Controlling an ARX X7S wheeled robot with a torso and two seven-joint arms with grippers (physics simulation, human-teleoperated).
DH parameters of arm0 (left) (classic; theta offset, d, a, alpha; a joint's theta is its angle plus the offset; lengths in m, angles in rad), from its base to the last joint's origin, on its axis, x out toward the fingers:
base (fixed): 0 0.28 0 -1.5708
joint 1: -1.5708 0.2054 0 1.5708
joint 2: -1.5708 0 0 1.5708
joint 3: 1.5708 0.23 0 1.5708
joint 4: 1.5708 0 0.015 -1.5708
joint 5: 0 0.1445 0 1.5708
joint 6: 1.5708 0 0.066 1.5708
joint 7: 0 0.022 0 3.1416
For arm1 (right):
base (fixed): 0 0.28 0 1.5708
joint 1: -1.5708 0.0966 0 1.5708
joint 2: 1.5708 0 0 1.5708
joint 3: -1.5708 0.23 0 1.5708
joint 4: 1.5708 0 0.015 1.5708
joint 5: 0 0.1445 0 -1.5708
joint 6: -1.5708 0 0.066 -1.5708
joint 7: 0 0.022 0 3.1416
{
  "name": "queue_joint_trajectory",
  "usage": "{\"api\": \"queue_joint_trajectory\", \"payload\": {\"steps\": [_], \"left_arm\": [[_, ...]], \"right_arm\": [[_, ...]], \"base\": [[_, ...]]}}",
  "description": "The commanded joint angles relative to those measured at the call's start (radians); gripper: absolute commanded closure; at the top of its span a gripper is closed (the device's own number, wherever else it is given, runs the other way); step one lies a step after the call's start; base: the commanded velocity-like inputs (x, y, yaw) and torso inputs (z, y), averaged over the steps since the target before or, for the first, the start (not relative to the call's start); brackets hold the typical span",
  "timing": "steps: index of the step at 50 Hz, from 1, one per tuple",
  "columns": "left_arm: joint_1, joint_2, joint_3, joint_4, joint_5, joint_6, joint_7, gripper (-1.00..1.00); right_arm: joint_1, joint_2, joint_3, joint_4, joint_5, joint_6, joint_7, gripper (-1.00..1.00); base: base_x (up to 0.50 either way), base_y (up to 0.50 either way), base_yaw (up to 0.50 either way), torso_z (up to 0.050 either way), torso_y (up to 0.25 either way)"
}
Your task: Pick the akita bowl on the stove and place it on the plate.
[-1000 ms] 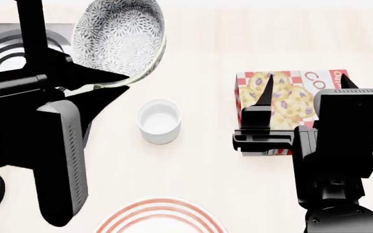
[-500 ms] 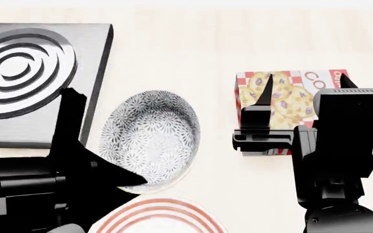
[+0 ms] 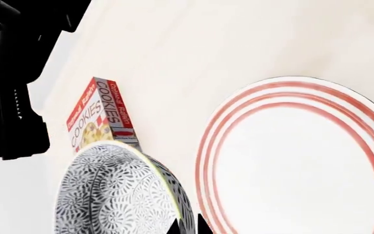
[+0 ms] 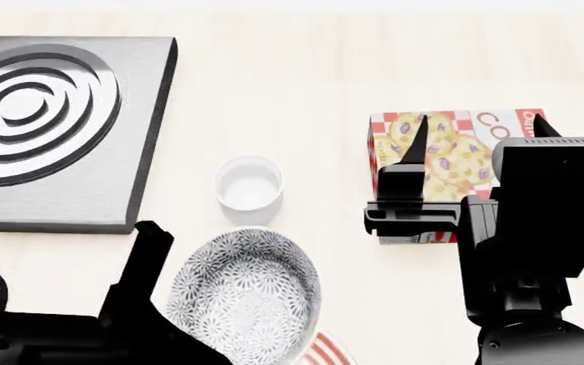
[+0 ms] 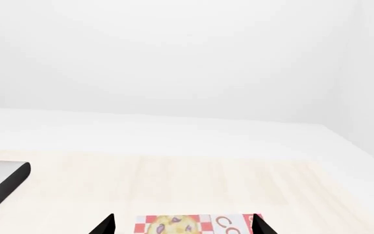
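Black-patterned akita bowl [image 4: 243,298] hangs clear of the stove [image 4: 58,129], clamped at its rim by the left end effector [image 4: 185,319], overlapping the plate's [image 4: 325,353] edge. Released off-centre, it could tip onto the desk [image 4: 303,68].

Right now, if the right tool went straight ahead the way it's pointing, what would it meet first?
Likely nothing on the desk: the right tool points across the cookie box, fingers straddling it in the right wrist view, but it should pass above.
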Motion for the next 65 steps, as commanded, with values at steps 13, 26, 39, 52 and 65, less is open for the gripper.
{"api": "queue_joint_trajectory", "payload": {"steps": [13, 26, 39, 52, 65], "left_arm": [[0.052, -0.028, 0.096, 0.05, 0.057, -0.026, -0.005, 1.0], [0.063, -0.021, 0.113, 0.046, 0.071, -0.032, -0.012, 1.0], [0.09, -0.023, 0.151, 0.045, 0.1, -0.031, -0.026, 1.0], [0.112, -0.021, 0.178, 0.022, 0.126, -0.021, -0.041, 1.0], [0.125, -0.023, 0.192, 0.007, 0.138, -0.011, -0.05, 1.0]], "right_arm": [[-0.001, 0.004, -0.003, -0.003, 0.009, 0.001, 0.007, -1.0], [0.001, 0.007, -0.005, 0.003, 0.011, -0.004, 0.009, -1.0], [0.0, 0.009, -0.007, 0.004, 0.013, -0.009, 0.012, -1.0], [0.0, 0.011, -0.009, 0.002, 0.017, -0.008, 0.017, -1.0], [0.001, 0.013, -0.01, 0.0, 0.022, -0.006, 0.021, -1.0]], "base": [[0.0, 0.0, 0.0, 0.0, 0.0], [0.0, 0.0, 0.0, 0.0, 0.001], [0.0, 0.0, 0.0, 0.0, 0.0], [0.0, 0.0, 0.0, 0.0, 0.001], [0.0, 0.0, 0.0, 0.0, 0.0]]}}
